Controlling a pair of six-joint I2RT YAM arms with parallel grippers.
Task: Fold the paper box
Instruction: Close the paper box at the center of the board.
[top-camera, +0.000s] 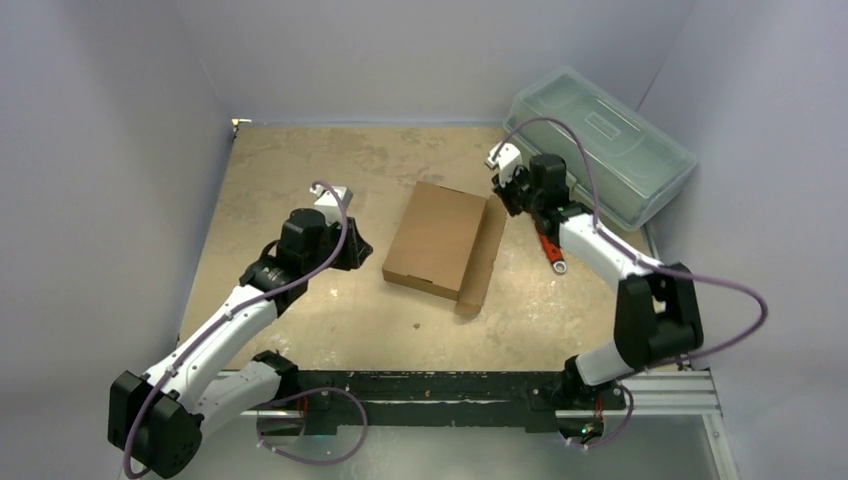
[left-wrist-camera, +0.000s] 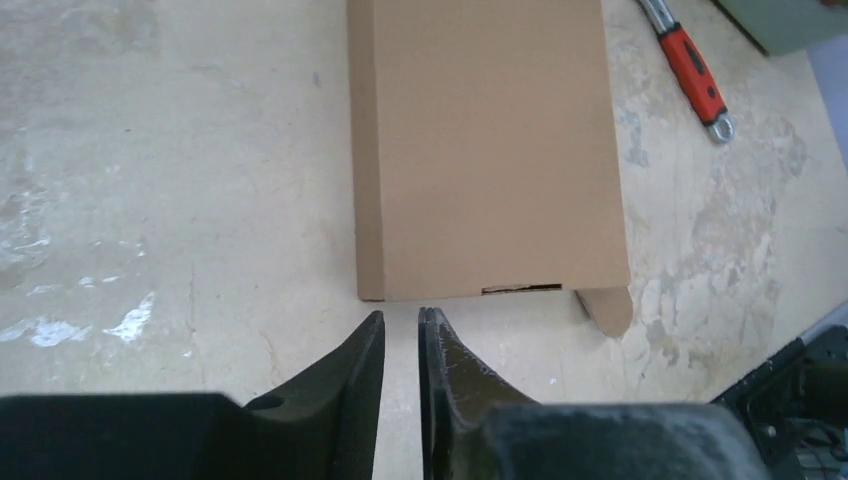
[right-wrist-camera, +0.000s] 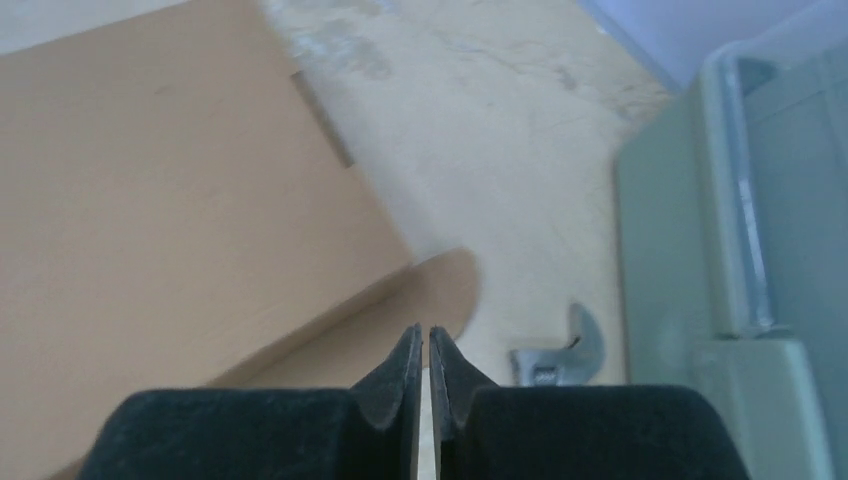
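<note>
The paper box (top-camera: 438, 238) lies shut and flat in the middle of the table, brown cardboard, with a flap (top-camera: 483, 255) sticking out along its right side. My left gripper (top-camera: 360, 250) hovers just off the box's left edge. In the left wrist view its jaws (left-wrist-camera: 400, 312) stand a narrow gap apart with nothing between them, a short way from the box (left-wrist-camera: 480, 150). My right gripper (top-camera: 498, 188) is at the box's far right corner. In the right wrist view its jaws (right-wrist-camera: 421, 328) are almost together and empty, above the rounded flap (right-wrist-camera: 440, 290) next to the box (right-wrist-camera: 150, 180).
A translucent grey-green toolbox (top-camera: 600, 150) stands at the back right corner. A red-handled wrench (top-camera: 548, 250) lies on the table under my right arm, to the right of the box. Grey walls close in the table on the left, back and right.
</note>
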